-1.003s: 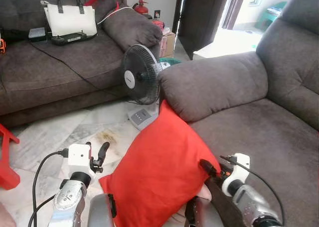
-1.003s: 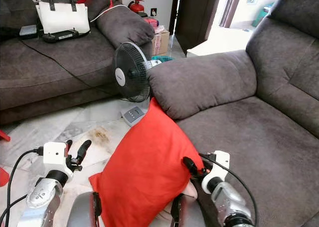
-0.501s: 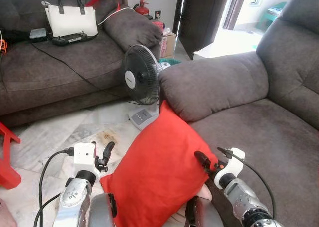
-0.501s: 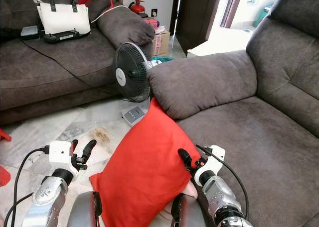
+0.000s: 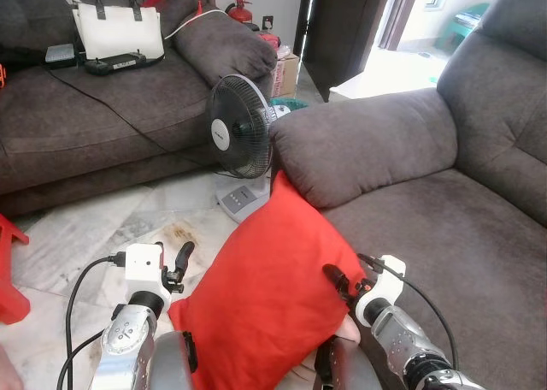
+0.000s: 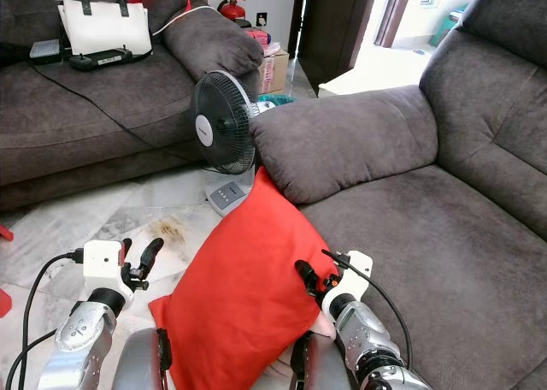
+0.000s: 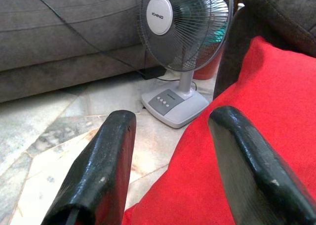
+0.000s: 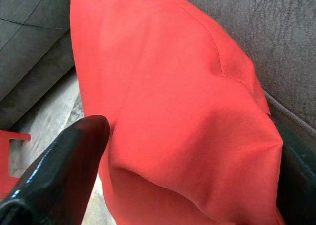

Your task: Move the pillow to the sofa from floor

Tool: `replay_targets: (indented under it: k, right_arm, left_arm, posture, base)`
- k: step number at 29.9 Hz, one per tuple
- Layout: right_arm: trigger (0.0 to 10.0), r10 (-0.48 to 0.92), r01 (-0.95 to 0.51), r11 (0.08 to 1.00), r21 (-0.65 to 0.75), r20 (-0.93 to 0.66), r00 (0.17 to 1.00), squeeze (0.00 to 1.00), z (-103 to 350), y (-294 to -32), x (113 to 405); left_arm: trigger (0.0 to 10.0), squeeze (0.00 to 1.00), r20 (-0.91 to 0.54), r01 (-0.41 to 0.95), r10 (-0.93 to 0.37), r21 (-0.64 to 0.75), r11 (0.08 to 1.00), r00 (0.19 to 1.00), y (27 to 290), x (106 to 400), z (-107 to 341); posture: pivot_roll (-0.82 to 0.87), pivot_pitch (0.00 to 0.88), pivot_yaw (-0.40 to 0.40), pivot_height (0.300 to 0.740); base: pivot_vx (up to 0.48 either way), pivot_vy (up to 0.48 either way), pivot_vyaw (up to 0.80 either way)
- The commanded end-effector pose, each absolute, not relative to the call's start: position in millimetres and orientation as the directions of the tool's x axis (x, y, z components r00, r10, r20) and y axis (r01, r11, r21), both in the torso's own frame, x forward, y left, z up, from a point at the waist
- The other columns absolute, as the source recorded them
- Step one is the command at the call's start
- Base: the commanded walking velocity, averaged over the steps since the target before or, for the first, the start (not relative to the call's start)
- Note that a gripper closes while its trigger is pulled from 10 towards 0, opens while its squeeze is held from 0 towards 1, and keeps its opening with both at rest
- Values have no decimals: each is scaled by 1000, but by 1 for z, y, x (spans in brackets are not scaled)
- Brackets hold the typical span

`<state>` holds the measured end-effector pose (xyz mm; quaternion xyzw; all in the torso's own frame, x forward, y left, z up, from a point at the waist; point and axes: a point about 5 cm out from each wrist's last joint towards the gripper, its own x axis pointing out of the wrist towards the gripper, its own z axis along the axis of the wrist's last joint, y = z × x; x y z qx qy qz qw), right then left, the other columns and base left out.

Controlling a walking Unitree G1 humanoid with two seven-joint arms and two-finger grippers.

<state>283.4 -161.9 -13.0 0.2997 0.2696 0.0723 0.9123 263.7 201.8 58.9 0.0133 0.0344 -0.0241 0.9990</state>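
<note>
The left gripper sits just beside the left corner of the one red pillow, its two fingers spread wide with nothing held. The pillow stands tilted on the floor, leaning against the front of the sofa, its long side running up toward the sofa arm. The right gripper is at the pillow's right corner, fingers apart around a fold of red cloth, not pinching it yet, I think. Both grippers are about equally near. Behind stands one fan.
</note>
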Motion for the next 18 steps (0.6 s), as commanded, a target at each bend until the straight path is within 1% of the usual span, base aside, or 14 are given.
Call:
replay_targets:
  k: [1, 5, 10, 18]
  right_arm:
    - [10000, 294, 29, 808, 589, -445, 846, 0, -12, -160, 285]
    - [10000, 298, 23, 789, 614, -416, 859, 0, -9, -157, 289]
    - [10000, 302, 12, 787, 617, -403, 864, 0, -8, -155, 289]
    - [10000, 331, -25, 789, 613, -390, 859, 0, -7, -141, 290]
  left_arm:
    - [10000, 0, -43, 45, -43, 39, 998, 998, 203, 262, 65]
    - [10000, 0, -31, 29, -27, 45, 999, 999, 205, 259, 68]
    - [10000, 0, -24, 18, -17, 54, 998, 1000, 206, 255, 71]
    - [10000, 0, -12, -8, 9, 56, 998, 1000, 207, 246, 75]
  posture:
    - [238, 21, -160, 530]
    - [251, 29, -162, 530]
    - [281, 47, -166, 530]
    - [294, 90, -180, 530]
  base:
    - [0, 0, 0]
    - [0, 0, 0]
    - [0, 0, 0]
    - [0, 0, 0]
